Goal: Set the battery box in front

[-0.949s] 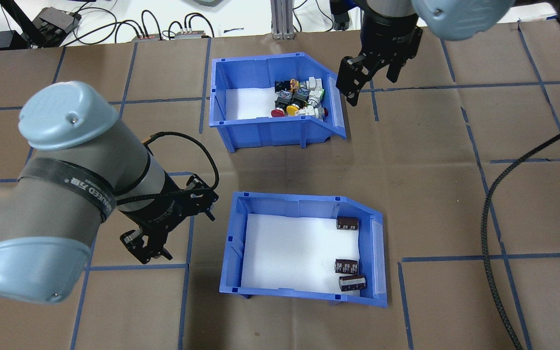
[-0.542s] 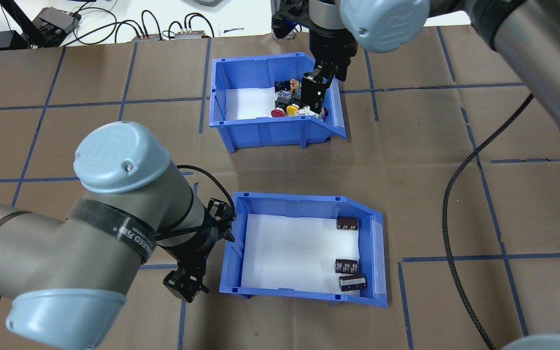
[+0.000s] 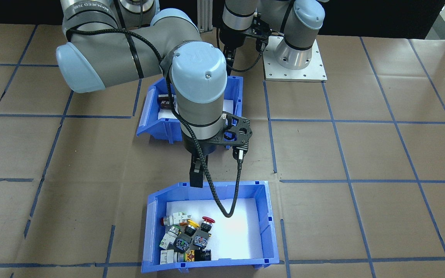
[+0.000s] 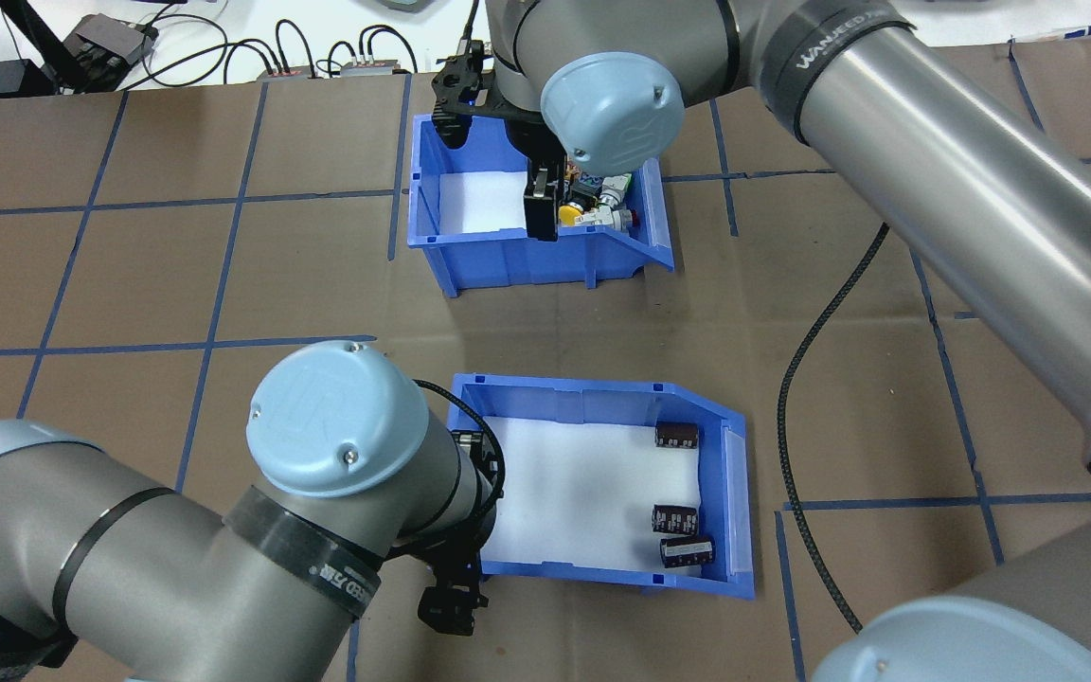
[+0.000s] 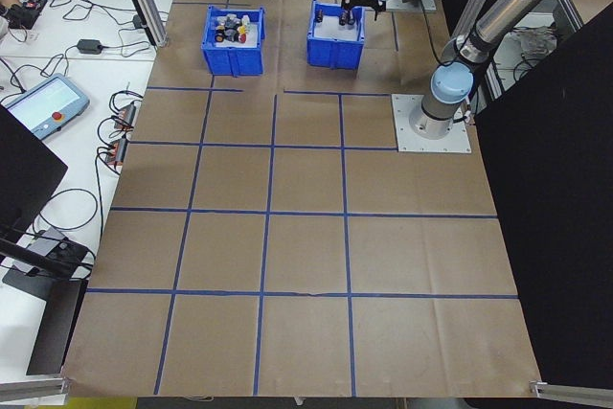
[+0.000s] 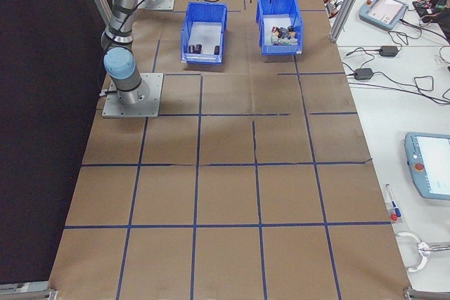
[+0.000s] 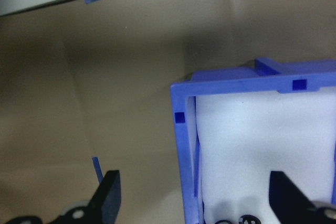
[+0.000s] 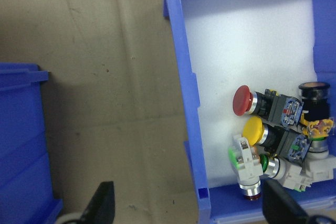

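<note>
Two steep opposing table views; two distant end views; two close wrist views over bin walls

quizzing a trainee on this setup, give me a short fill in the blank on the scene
1. The battery box holds ___ dark cylindrical cells.
2. The left gripper straddles one ___ of the battery box.
3. The switch bin lies ___ from the robot than the battery box.
4. The right gripper has its jaws ___.

Missing words: three; wall; farther; open
</note>
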Available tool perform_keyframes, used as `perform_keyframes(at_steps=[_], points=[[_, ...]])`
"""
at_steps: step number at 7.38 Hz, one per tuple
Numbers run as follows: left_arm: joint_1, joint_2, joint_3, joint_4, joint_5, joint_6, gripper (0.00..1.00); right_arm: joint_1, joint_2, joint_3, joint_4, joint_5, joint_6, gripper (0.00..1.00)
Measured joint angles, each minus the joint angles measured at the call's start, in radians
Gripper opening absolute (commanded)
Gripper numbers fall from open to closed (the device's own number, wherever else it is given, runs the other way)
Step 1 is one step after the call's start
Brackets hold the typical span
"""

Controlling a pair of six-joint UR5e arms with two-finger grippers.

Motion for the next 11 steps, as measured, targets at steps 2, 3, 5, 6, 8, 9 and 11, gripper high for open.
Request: perform_keyframes(at_steps=[2, 3, 5, 6, 8, 9, 11], points=[[-0.038, -0.046, -0.027, 0.110, 0.005, -0.019, 1.00, 0.035, 0.049, -0.014, -0.029, -0.035, -0.024, 1.00], [-0.072, -0.082, -0.032, 0.184, 0.008, -0.040, 1.00, 0.042, 0.077, -0.021, -0.034, -0.035, -0.027, 1.00], [-0.120, -0.126, -0.049, 0.245, 0.011, -0.075, 1.00, 0.048, 0.127, -0.023, -0.053, -0.033, -0.029, 1.00], [-0.128, -0.135, -0.058, 0.249, 0.013, -0.077, 1.00, 0.049, 0.151, -0.024, -0.084, -0.032, -0.031, 1.00], [-0.133, -0.169, -0.064, 0.253, 0.047, -0.080, 0.99, 0.063, 0.183, -0.025, -0.123, -0.031, -0.030, 0.69], [-0.135, -0.191, -0.064, 0.254, 0.056, -0.084, 0.98, 0.070, 0.189, -0.025, -0.128, -0.032, -0.030, 0.40], [-0.138, -0.214, -0.066, 0.253, 0.057, -0.089, 0.90, 0.073, 0.185, -0.026, -0.129, -0.039, -0.034, 0.05]])
